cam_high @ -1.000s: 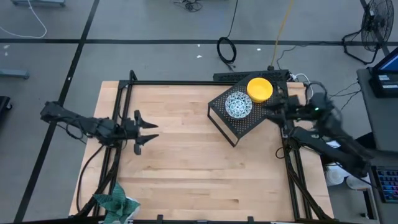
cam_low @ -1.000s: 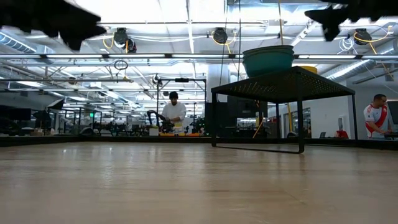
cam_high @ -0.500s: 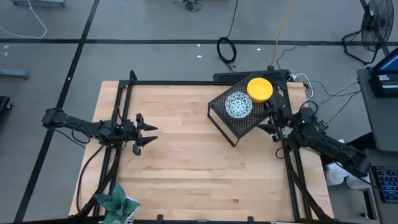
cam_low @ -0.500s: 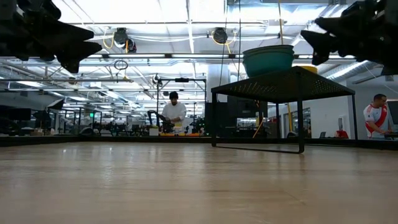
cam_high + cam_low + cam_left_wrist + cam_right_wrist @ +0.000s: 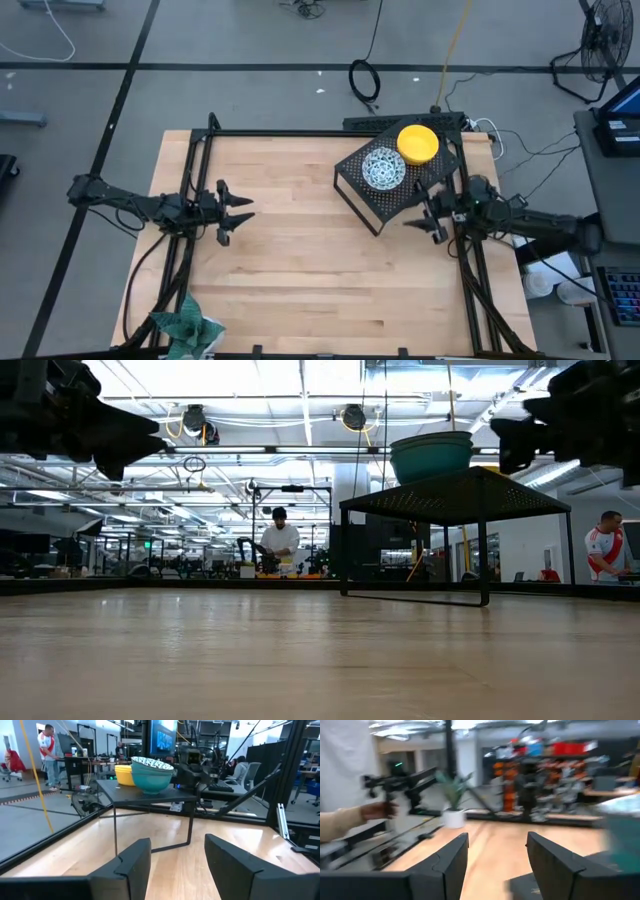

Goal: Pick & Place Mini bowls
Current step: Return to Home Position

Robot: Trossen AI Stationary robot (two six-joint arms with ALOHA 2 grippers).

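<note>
Now both stacks of mini bowls sit on top of the black stand (image 5: 392,200), which is at about 1 o'clock on the worktop (image 5: 300,265). The patterned bowls (image 5: 383,168) are nested together toward the 9 o'clock side of the stand top. The yellow bowls (image 5: 418,142) are just beside them toward 1 o'clock. How many bowls each stack has, I cannot count from these views. From table height the teal outside of the patterned stack shows above the stand top, and only a little of the yellow shows behind it.

The left hand (image 5: 236,214) hangs above the worktop near its 9 o'clock edge, well apart from the stand, with fingers spread and nothing between them. The right hand (image 5: 419,210) is at about 3 o'clock, just off the 5 o'clock edge of the stand, not touching the bowls; its fingers are also spread and empty.

A green potted plant stands at the 7 o'clock corner. Beyond the worktop a person (image 5: 280,538) stands in the room.
</note>
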